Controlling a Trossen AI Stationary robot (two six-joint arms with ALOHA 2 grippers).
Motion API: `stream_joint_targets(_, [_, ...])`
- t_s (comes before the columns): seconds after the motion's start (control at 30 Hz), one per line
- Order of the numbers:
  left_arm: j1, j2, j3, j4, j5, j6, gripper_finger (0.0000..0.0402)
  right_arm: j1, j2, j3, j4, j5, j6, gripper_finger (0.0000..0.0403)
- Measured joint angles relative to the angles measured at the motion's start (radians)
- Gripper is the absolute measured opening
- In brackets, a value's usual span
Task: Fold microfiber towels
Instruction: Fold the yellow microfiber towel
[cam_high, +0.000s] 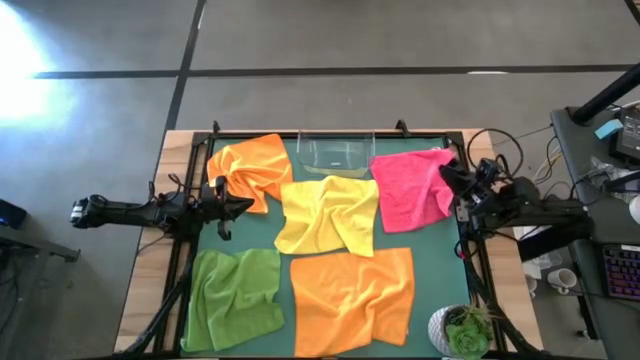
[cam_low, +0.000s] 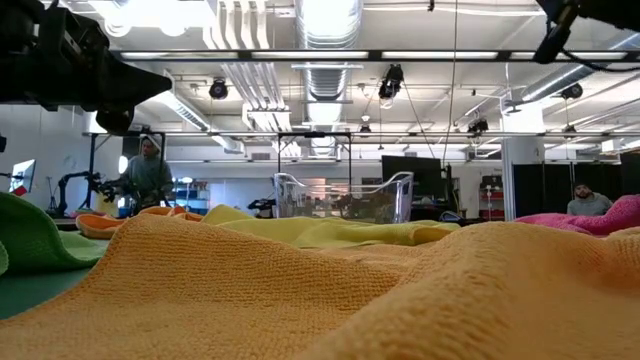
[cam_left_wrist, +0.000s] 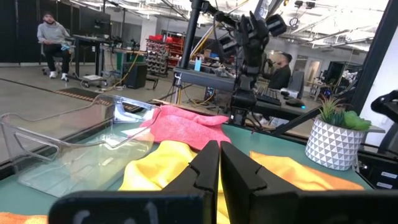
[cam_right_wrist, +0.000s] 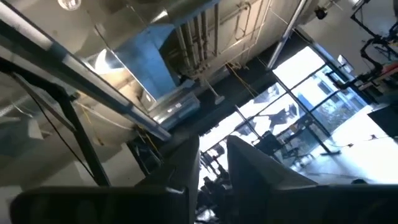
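Five microfiber towels lie crumpled but spread on the green mat. An orange one (cam_high: 252, 168) is far left, a yellow one (cam_high: 328, 213) in the middle, and a hot pink one (cam_high: 412, 185) far right. A lime green one (cam_high: 237, 298) is near left, and a second orange one (cam_high: 352, 298) near middle. My left gripper (cam_high: 245, 205) hovers level by the far orange towel's near edge. It is shut and holds nothing (cam_left_wrist: 219, 163). My right gripper (cam_high: 445, 172) is raised at the pink towel's right edge and tipped upward, with a narrow gap between its bare fingers (cam_right_wrist: 214, 162).
A clear plastic bin (cam_high: 335, 152) stands at the far edge between the orange and pink towels. A potted plant (cam_high: 465, 332) sits at the near right corner. A black frame (cam_high: 470, 270) rims the mat. People sit and stand in the room beyond.
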Motion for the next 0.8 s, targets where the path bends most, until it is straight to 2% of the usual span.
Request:
stream_joint_targets(0.1, [0.0, 0.0, 0.0, 0.0, 0.0, 0.0, 0.0, 0.0, 0.079, 0.114, -0.203, -0.008, -0.021, 0.0073])
stream_joint_targets(0.27, [0.0, 0.0, 0.0, 0.0, 0.0, 0.0, 0.0, 0.0, 0.216, 0.341, -0.714, -0.035, -0.015, 0.0073])
stream_joint_targets(0.37, [0.0, 0.0, 0.0, 0.0, 0.0, 0.0, 0.0, 0.0, 0.299, 0.449, -0.919, -0.043, -0.007, 0.0073])
stream_joint_targets(0.5, [0.0, 0.004, 0.0, 0.0, 0.0, -0.001, 0.0, 0.001, 0.382, 0.557, -1.068, -0.109, -0.018, 0.0073])
stream_joint_targets(0.8, [0.0, 0.006, 0.0, 0.0, 0.0, -0.002, 0.0, 0.046, 0.484, 0.665, -1.205, -0.264, -0.092, 0.0073])
